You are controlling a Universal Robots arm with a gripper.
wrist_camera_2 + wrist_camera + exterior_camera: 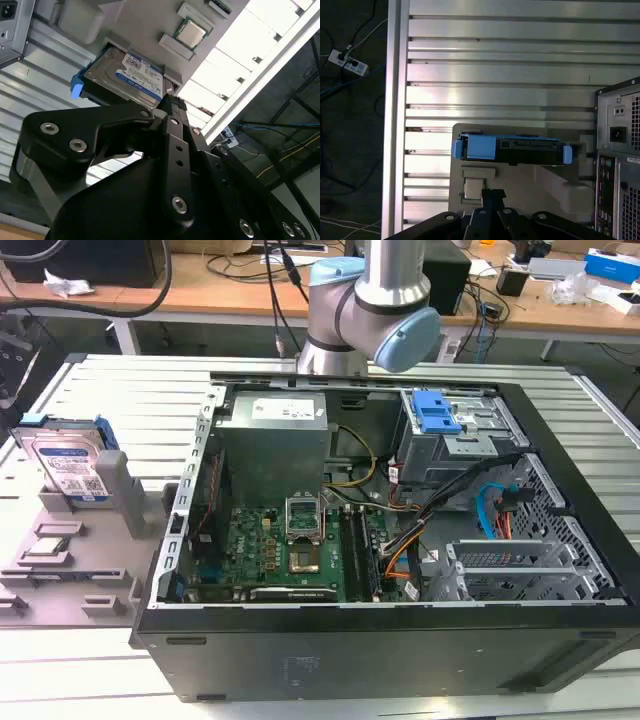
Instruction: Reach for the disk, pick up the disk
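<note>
- disk (70,462): standing on its short end in a grey holder (122,495), outside the PC case (400,640), just off the case wall on the exterior view's left. Label faces out, blue rails on the long sides.
- in the first wrist view the disk (512,149) shows edge-on, a thin strip with a blue rail at each end. The strip's long axis runs crosswise to the way the tool points.
- tool (493,194): tips pressed together, pinching nothing. It's apart from the disk with no contact, and a stretch of holder (550,180) lies between the two.
- second wrist view agrees: the tool (170,102) points toward the disk (130,80), with the tip lined up near one label-side corner. I can't judge the gap from this angle.
- key relation: the disk is straight ahead of the tool and broadside to it, thin edge toward the tool. My read is the reach is underway and there's no grasp yet.
- processor chip (45,545) sits in the same holder, farther from the case than the disk. In the first wrist view the chip (472,187) is close to the tool tip. It's not the target.
- arm (370,310) rises behind the case's far side.
- everything rests on the slatted metal counter (130,390), case included.
</note>
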